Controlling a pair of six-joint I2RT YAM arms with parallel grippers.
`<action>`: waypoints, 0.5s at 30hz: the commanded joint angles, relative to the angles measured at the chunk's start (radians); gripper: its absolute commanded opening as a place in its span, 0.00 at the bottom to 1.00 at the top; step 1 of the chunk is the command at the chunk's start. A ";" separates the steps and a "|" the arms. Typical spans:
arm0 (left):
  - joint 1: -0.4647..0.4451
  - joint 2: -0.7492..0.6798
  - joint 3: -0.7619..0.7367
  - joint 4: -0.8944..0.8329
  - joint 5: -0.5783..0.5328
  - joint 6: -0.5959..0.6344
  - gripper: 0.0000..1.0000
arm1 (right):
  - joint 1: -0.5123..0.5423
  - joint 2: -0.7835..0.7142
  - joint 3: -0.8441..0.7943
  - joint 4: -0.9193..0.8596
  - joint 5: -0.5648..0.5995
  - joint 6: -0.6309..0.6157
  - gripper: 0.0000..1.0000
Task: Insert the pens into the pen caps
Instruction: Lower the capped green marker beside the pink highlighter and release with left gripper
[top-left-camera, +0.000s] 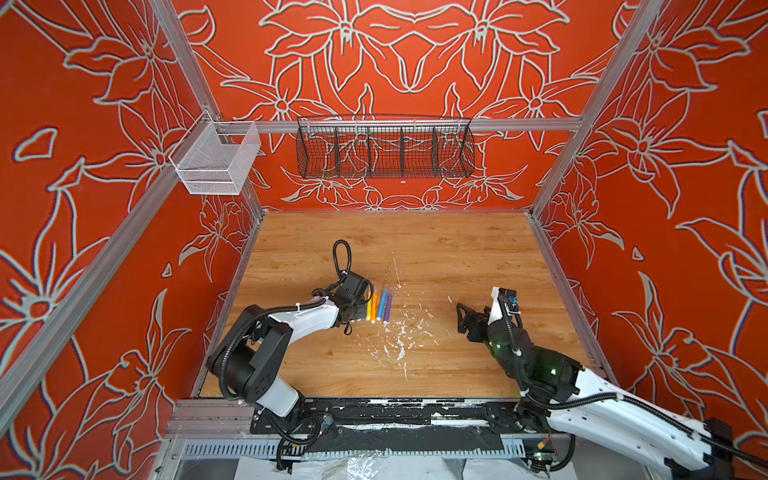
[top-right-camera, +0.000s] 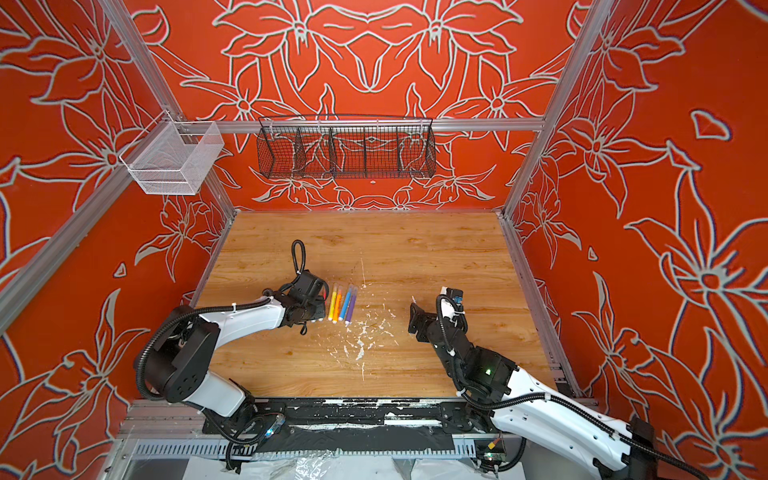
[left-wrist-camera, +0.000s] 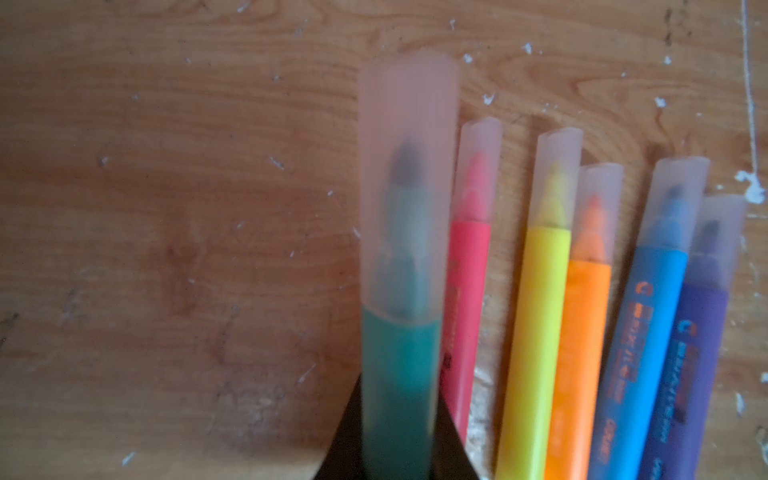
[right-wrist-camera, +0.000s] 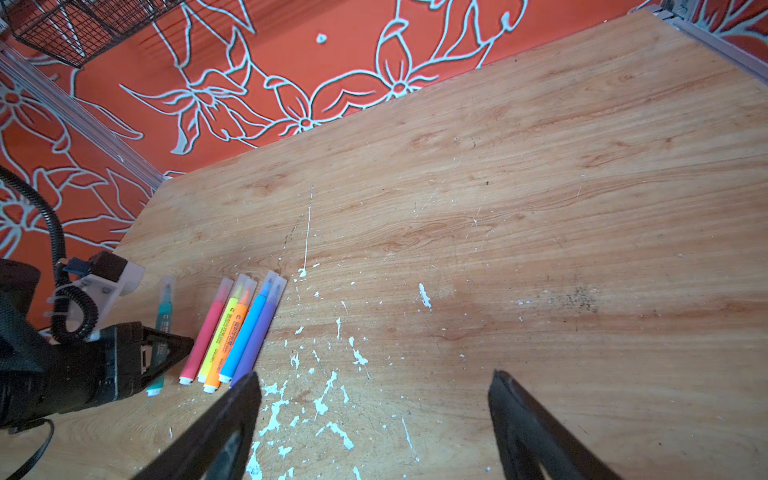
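Clamping the capped green pen (left-wrist-camera: 399, 353) by its barrel, the left gripper (left-wrist-camera: 401, 411) holds it parallel to and just left of the pink pen (left-wrist-camera: 467, 291), first of five capped pens (right-wrist-camera: 232, 332) lying side by side on the table (right-wrist-camera: 540, 208), while the right gripper (right-wrist-camera: 374, 376) gapes empty, well apart.

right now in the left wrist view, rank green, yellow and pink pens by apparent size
1. green pen: looks largest, but it is nearest the camera.
2. yellow pen.
3. pink pen: partly hidden behind green; may match yellow.
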 joint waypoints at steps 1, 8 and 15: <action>0.007 0.012 0.018 -0.044 -0.037 -0.002 0.00 | -0.009 -0.019 -0.011 -0.028 0.009 -0.005 0.88; 0.007 0.008 0.022 -0.042 -0.019 0.015 0.15 | -0.016 -0.034 0.018 -0.050 0.010 -0.026 0.88; 0.008 -0.050 0.059 -0.112 -0.023 0.056 0.39 | -0.030 0.009 0.213 -0.201 0.005 -0.080 0.98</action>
